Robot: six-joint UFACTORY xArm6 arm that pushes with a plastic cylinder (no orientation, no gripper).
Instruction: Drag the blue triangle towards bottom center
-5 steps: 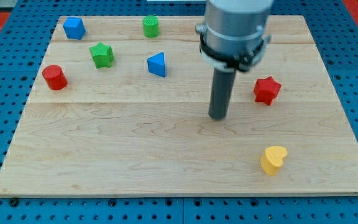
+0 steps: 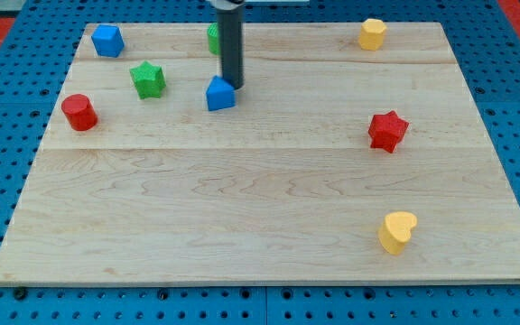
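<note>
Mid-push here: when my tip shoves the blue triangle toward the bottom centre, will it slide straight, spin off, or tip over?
The blue triangle sits low and flat on the wooden board, so tipping seems unlikely. My tip touches its upper right edge, off-centre, so it may rotate or slip leftward rather than track straight. It looks like small rigid plastic, probably light enough to slide easily.

No text, label, brand, number or sign is showing legibly anywhere in the camera view; the wooden board (image 2: 269, 199), the coloured blocks and the dark rod are all showing plain, unmarked surfaces.
</note>
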